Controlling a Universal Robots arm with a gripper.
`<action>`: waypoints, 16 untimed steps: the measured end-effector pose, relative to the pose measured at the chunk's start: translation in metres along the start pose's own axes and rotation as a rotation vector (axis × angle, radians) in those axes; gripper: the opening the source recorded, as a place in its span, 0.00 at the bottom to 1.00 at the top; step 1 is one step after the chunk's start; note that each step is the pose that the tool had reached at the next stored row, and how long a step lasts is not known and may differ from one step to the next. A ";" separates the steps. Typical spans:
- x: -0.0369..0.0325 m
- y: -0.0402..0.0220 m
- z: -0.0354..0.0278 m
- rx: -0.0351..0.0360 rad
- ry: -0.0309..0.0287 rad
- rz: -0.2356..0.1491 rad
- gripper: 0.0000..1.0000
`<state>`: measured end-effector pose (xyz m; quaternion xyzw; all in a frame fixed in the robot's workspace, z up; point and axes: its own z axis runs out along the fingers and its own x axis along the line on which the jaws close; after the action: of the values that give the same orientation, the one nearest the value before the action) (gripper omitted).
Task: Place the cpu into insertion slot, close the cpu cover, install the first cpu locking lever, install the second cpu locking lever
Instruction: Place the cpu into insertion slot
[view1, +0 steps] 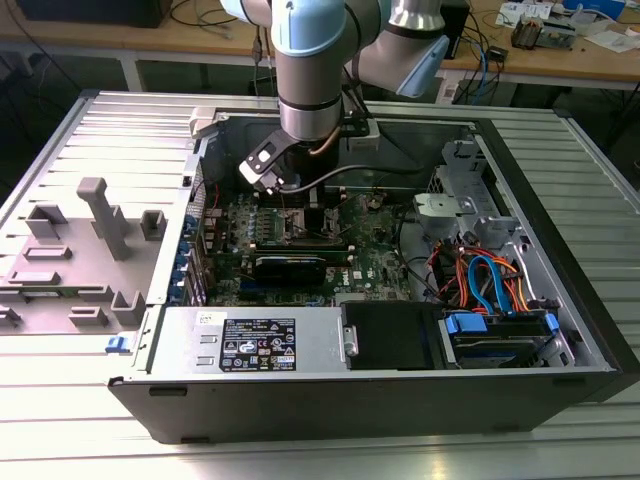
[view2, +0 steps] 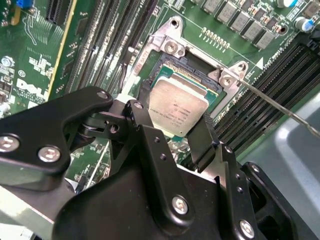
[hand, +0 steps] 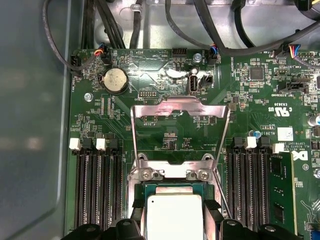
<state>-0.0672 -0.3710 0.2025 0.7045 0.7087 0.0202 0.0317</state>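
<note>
— How's the light?
— Bright and even in the exterior view. Inside the case (view1: 300, 410) it's dimmer under the arm (view1: 310, 70).
— Any glare?
— In the first wrist view the cpu (hand: 172, 217) washes out white and the cpu cover (hand: 180, 107) gleams. In the second wrist view the jaws look near-black.

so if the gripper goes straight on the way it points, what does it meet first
Probably the insertion slot: the gripper holds the cpu right over it, so the cpu would touch the slot first, though the gap left is unclear.
</note>
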 end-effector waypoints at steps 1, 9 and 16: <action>0.0000 -0.0002 0.0001 0.0001 -0.0001 0.000 0.55; 0.0000 -0.0014 0.0002 0.0000 -0.0002 0.003 0.55; 0.0000 -0.0014 0.0002 0.0001 -0.0002 0.003 0.55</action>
<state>-0.0685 -0.3710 0.2022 0.7056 0.7076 0.0202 0.0318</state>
